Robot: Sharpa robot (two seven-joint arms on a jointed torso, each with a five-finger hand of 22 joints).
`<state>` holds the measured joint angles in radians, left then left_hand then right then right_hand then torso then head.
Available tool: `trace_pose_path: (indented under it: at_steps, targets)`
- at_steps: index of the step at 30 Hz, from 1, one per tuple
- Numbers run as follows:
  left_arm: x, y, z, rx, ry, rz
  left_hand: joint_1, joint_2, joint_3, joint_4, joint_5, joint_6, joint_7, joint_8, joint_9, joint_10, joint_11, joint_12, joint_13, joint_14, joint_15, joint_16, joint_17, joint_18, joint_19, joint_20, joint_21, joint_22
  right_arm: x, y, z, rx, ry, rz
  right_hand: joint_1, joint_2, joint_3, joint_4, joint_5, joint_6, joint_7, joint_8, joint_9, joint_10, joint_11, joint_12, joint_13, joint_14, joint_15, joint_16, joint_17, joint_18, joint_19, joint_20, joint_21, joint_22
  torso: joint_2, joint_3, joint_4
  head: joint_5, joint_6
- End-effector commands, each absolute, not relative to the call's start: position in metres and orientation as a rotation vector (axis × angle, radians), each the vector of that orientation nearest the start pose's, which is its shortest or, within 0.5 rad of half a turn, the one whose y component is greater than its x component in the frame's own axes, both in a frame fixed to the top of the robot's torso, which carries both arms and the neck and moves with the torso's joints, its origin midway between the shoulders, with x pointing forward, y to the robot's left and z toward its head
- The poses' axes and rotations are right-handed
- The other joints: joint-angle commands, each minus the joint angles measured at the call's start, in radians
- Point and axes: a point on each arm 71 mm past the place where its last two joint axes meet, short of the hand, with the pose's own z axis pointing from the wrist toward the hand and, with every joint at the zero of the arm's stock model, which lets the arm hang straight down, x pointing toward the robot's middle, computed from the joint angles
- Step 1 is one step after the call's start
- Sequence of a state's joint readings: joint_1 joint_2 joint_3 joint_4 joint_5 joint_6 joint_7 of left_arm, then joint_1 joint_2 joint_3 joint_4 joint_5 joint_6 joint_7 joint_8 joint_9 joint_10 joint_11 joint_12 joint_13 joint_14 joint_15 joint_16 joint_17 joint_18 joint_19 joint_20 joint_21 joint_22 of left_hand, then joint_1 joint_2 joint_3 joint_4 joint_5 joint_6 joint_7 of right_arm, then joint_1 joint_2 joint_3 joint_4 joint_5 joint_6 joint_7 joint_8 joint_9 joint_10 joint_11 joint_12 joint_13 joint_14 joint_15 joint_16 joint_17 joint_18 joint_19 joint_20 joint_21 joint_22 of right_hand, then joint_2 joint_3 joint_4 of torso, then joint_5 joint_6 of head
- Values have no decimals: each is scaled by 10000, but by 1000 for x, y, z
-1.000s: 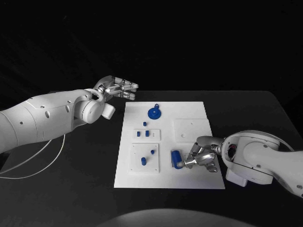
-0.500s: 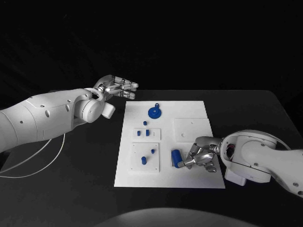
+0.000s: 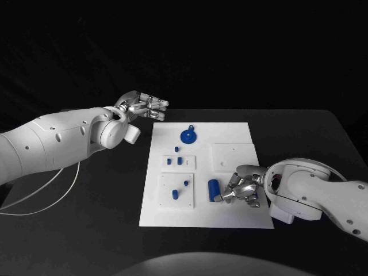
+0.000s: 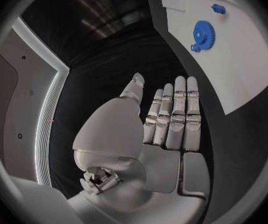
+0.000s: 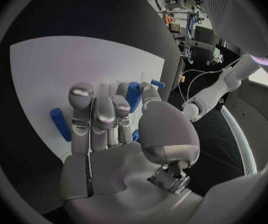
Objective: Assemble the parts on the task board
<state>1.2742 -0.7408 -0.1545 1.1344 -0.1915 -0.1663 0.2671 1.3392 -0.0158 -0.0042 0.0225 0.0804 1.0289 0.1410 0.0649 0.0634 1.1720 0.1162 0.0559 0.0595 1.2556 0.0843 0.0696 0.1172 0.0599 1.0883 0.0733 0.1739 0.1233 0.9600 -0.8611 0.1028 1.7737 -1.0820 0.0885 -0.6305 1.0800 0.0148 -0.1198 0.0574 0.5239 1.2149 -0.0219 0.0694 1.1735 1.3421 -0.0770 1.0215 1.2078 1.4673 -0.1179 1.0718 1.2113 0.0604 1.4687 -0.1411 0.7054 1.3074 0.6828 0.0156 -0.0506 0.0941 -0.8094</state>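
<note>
The white task board point(image 3: 234, 215) lies in the middle of the table. A blue cylinder point(image 3: 214, 191) lies flat on its near part. My right hand point(image 3: 244, 188) hovers over the board just right of that cylinder, fingers bent down close to its side. In the right wrist view the cylinder point(image 5: 61, 124) lies free beside the fingers of the right hand point(image 5: 109, 129). A blue gear point(image 3: 187, 137) lies at the board's far end. My left hand point(image 3: 142, 106) hovers off the board's far left corner, fingers straight and holding nothing.
Two small blue pieces point(image 3: 175, 161) stand in a raised plate, and two more point(image 3: 180, 190) sit in the plate nearer me. A blank square plate point(image 3: 232, 156) is on the right. The left wrist view has the gear point(image 4: 203, 34) beyond the left hand point(image 4: 165, 124).
The right hand has moved a little to the left, towards the cylinder. The cylinder now lies straighter and slightly farther up the board. The left hand has not moved.
</note>
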Motion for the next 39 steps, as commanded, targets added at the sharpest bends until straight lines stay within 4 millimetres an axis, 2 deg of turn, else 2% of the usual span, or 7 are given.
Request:
trace_pose_path:
  at_steps: [1,9,12,14,21,30,39]
  targets:
    - [550,271,-204,-9468,16076,-12334,-47,-10,-3,39,-32,-81,10,-9,-3,-68,-17,47,5,-3,38,-1,14,-93,-38,-5,-14,-9,395,-160,-258,1887,24647,5760,-8,-86,-18,-106,-72,-15,-45,-48,2,-12,-28,46,-6,37,-71,11,-17,-165,495,-52,7,818,-2,2,-7,6,-11]
    - [550,271,-204,-9475,16104,-12312,-37,-22,-2,29,-29,-84,10,-10,-3,-82,-12,46,4,-9,40,-1,13,-93,-40,-4,-15,-11,394,-162,-266,1629,25131,5269,337,-341,681,-645,-1092,15,-43,-52,-212,-34,-19,5,-38,32,-66,-12,-31,-173,488,-46,-72,809,-5,7,-12,9,-34]
    - [550,271,-204,-9475,16110,-12308,-37,-22,-2,29,-29,-84,10,-10,-3,-82,-12,46,4,-9,40,-1,13,-93,-40,-4,-15,-11,395,-162,-268,1634,25147,5017,165,-870,2091,-672,-1919,44,-41,-64,-297,-29,7,-10,-61,40,-66,-6,-29,-175,488,-45,-68,814,-5,8,-9,-6,-48]
    - [550,271,-204,-9475,16113,-12305,-37,-22,-2,29,-29,-84,10,-10,-3,-82,-12,46,4,-9,40,-1,13,-93,-40,-4,-15,-11,395,-163,-269,1648,25136,4911,176,-943,2437,-711,-2277,92,-47,-45,-252,-7,-17,18,-50,39,-55,-1,-27,-179,495,-38,-65,814,-5,8,-9,-6,-48]
    - [550,271,-204,-9476,16124,-12297,-37,-22,-2,29,-29,-84,10,-10,-3,-82,-12,46,4,-9,40,-1,13,-93,-40,-4,-15,-11,396,-162,-270,1730,25063,4801,99,-1146,2615,-526,-2953,169,-35,-42,-95,17,-10,46,-45,43,-45,19,-22,-180,498,-28,-43,817,-4,5,-8,-21,-60]
    - [550,272,-204,-9474,16110,-12275,-37,-22,-2,29,-29,-84,10,-10,-3,-82,-12,46,4,-9,40,-1,13,-93,-40,-4,-15,-11,390,-161,-268,1498,25153,5121,483,-1684,2517,81,-3011,217,-22,-45,28,15,2,46,-54,38,-41,21,-30,-179,494,-26,-56,811,-4,11,-14,-29,-53]
    - [550,273,-204,-9462,16040,-12244,-37,-22,-2,29,-29,-84,10,-10,-3,-82,-12,46,4,-9,40,-1,13,-93,-40,-4,-15,-11,386,-173,-250,1514,24771,5588,601,-1743,2407,336,-3066,172,1,-37,-54,15,13,61,-42,33,-39,5,-38,-166,494,-28,-51,816,-16,20,-41,-113,-6]
